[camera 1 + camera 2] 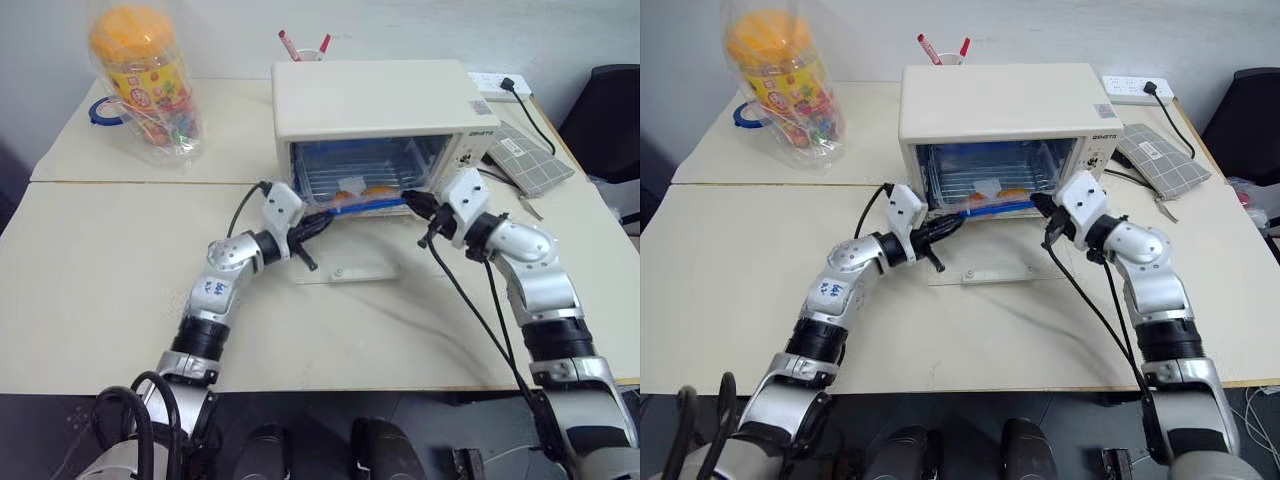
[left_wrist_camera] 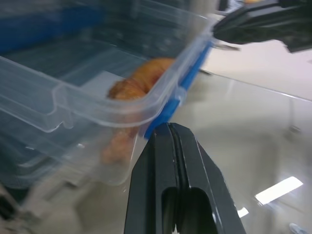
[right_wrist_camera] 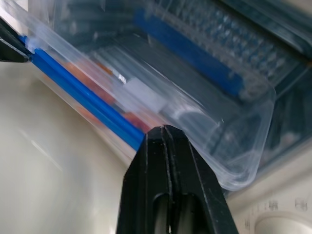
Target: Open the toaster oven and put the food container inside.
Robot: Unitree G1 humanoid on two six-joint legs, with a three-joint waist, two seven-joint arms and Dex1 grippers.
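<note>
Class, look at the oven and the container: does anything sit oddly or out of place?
Yes. The container is not fully in the oven: its near blue clip edge juts over the open door. Both shut grippers, left and right, are at that edge.

One toaster oven (image 1: 385, 105), one food container (image 1: 362, 180) inside it, one clear jar (image 1: 145, 85) at upper left, two red pens (image 1: 303, 46), one power strip (image 1: 498, 84), one grey checked pouch (image 1: 528, 158).

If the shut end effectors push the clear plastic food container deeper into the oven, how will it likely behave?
The shallow clear plastic food container with blue clips looks thin-walled, so probably light and slightly flexible. Its smooth base should slide easily on the wire rack, perhaps skewing if pushed unevenly.
</note>
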